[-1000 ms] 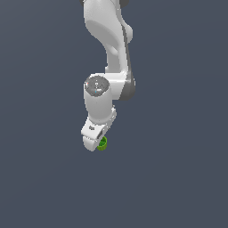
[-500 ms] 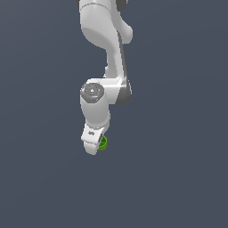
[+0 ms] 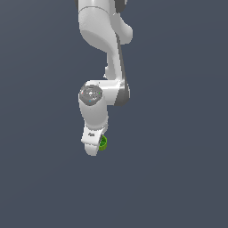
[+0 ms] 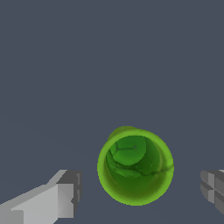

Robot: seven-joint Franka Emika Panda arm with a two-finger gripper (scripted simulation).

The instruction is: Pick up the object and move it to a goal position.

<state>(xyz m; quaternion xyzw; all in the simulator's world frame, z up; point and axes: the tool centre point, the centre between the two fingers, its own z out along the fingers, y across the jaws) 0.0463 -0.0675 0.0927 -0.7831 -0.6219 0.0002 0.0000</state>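
The white arm (image 3: 103,53) reaches down from above over a plain grey surface, which reads as the table (image 3: 178,178), and ends in the gripper (image 4: 140,192), far bulkier than the thing it is after. In the exterior view the gripper's body hides most of the cup (image 3: 103,143); only a green sliver shows at its lower edge, on the exterior view's right of the white finger housing.

The wrist view gives the relation that matters. The cup, a small bright green hollow cylinder, sits between the two fingers (image 4: 59,199), its open mouth facing the camera, so its long axis runs along the gripper's approach line rather than across it. The fingers are spread wide, each standing clear of the cup's wall with grey gap on both sides; nothing is held. The cup lies slightly nearer one finger than the other, not quite centred.

The judgement is that the grasp is not yet made: closing should meet the round wall on opposite sides. Whether the fingertips are low enough cannot be told.
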